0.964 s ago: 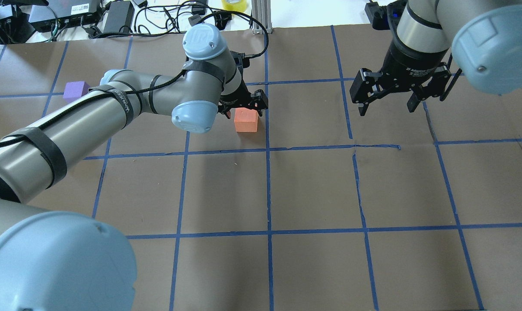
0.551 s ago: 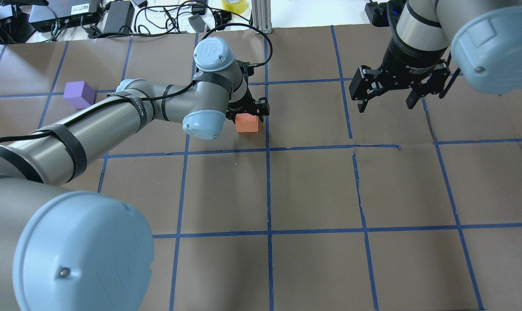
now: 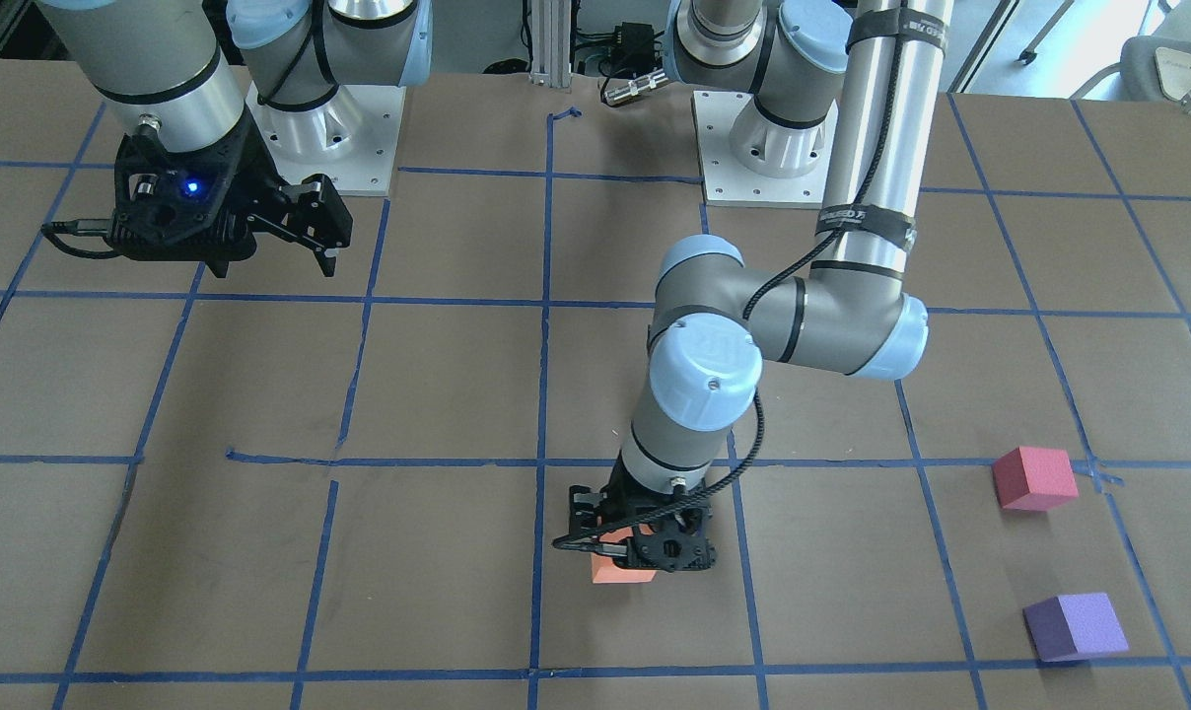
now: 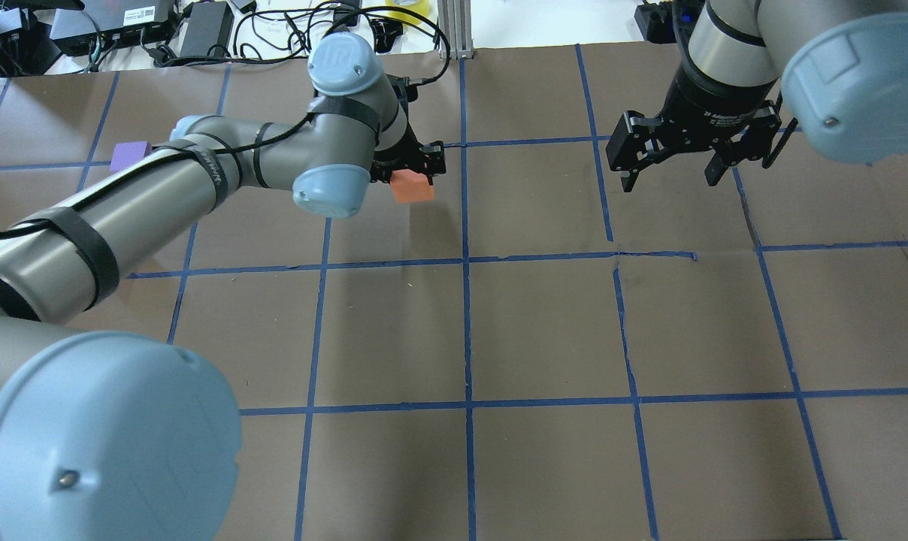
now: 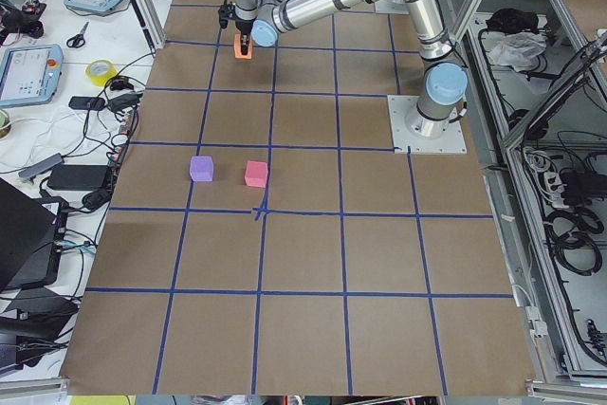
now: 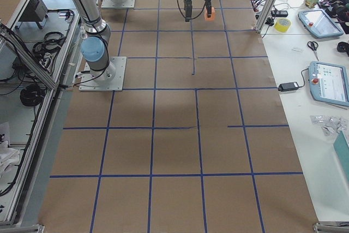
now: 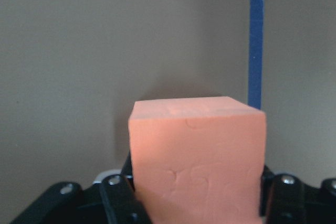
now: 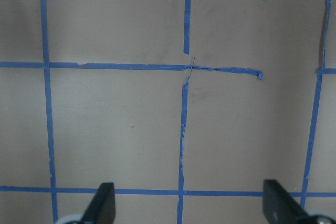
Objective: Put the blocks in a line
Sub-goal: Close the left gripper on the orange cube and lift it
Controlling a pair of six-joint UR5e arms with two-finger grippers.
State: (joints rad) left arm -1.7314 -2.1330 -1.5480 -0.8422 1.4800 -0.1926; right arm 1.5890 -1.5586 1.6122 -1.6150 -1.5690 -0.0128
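Note:
My left gripper (image 4: 411,174) is shut on the orange block (image 4: 413,188) and holds it just off the brown paper; the block fills the left wrist view (image 7: 197,156) between the jaws. From the front, the gripper (image 3: 637,554) hides most of the block (image 3: 615,572). The pinkish-red block (image 3: 1034,478) and the purple block (image 3: 1077,626) lie close together, well off to my left. From overhead, the purple block (image 4: 129,155) peeks out behind my left arm and the pinkish-red one is hidden. My right gripper (image 4: 672,174) hangs open and empty above the table, far from all the blocks.
Brown paper with a blue tape grid (image 4: 467,259) covers the table. Cables and power bricks (image 4: 198,26) lie past the far edge. A metal post (image 4: 454,30) stands at the far middle. The arm bases (image 3: 753,148) are bolted to the table on the robot's side.
My left gripper came down around the orange block, shut on it, and has lifted it and carried it a little farther and to the left. The right gripper has barely moved.

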